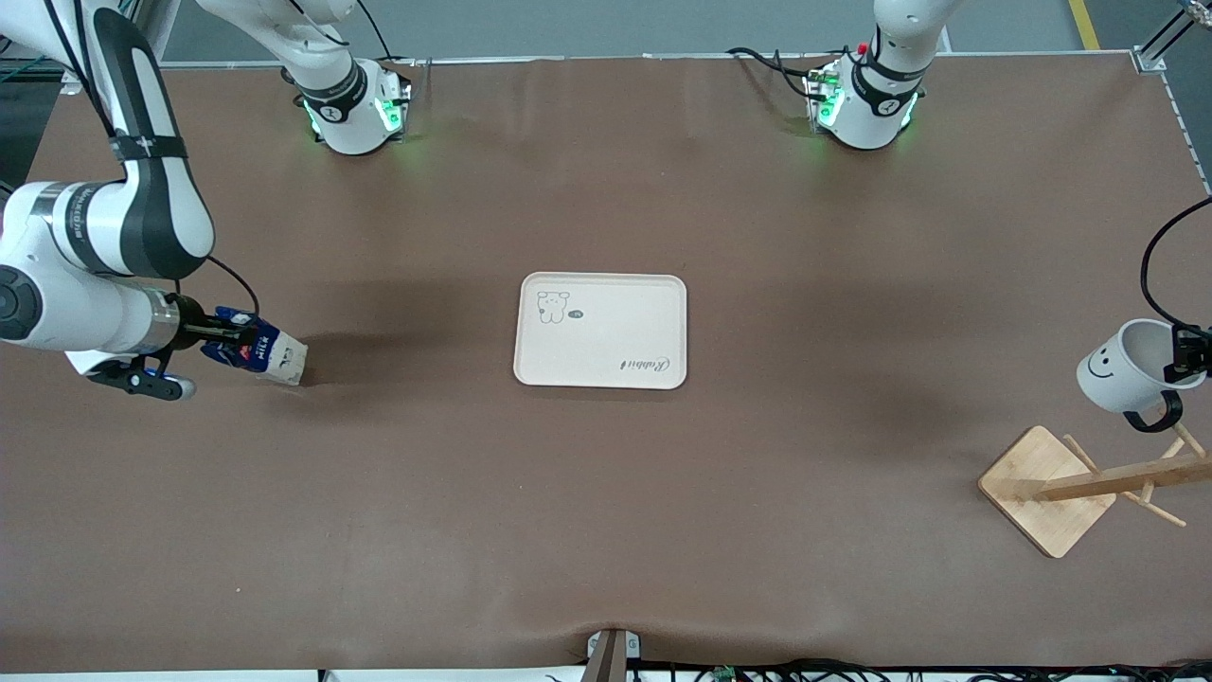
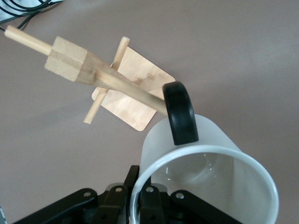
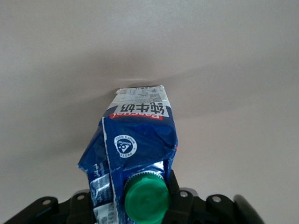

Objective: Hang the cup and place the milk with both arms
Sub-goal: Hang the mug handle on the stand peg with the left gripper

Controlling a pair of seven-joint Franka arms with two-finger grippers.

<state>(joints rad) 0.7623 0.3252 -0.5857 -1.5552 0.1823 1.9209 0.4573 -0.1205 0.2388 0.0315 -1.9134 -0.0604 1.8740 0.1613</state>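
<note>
**Two robot arms, one holding a cup, the other a milk carton**

A brown table seen from above, with two white robot arms based along its upper edge.

The left gripper (image 1: 1185, 358) is clenched on the rim of the cup (image 1: 1122, 365), a small white mug with a black smiley face and a black loop handle. The cup is held in the air, roughly upright, over the wooden cup rack (image 1: 1089, 483) at the left arm's end of the table. In the left wrist view, the cup's open mouth (image 2: 205, 186) faces the camera, its black handle (image 2: 181, 112) is turned toward the rack, and one wooden peg (image 2: 131, 88) runs up to the handle; whether the peg passes through the loop cannot be told.

The right gripper (image 1: 222, 336) is clamped on the top of the milk (image 1: 258, 350), a dark blue carton with a whitish lower part. The milk is held tilted at the right arm's end of the table; whether its base touches the cloth cannot be told. The right wrist view shows its green cap (image 3: 145, 198) between the black fingers (image 3: 175, 205).

A white tray (image 1: 600, 331) with a small bear drawing lies in the middle of the table, well apart from both grippers.
</note>
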